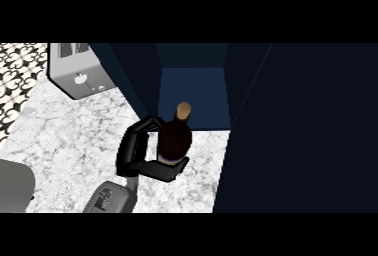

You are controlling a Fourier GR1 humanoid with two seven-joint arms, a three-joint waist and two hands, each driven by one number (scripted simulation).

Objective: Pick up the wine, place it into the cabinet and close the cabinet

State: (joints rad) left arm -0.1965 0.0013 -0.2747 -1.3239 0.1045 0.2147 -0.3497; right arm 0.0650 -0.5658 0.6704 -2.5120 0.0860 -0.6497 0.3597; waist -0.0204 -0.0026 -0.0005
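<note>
The wine bottle [176, 137] is dark with a tan top and stands about upright just in front of the cabinet's opening. My left hand [151, 167] is shut on it, its fingers [133, 142] curled round the bottle's left side and the palm to the left of its lower part, which is hidden. The cabinet [193, 90] is open and shows a dark blue inside behind the bottle. Its door [295, 130] stands swung out as a wide dark panel on the right. My right hand does not show.
A silver toaster [77, 70] sits at the back left on the white marble counter [66, 130]. A grey rounded shape [13, 185] lies at the lower left edge. Black-and-white patterned tiles [16, 75] run along the far left.
</note>
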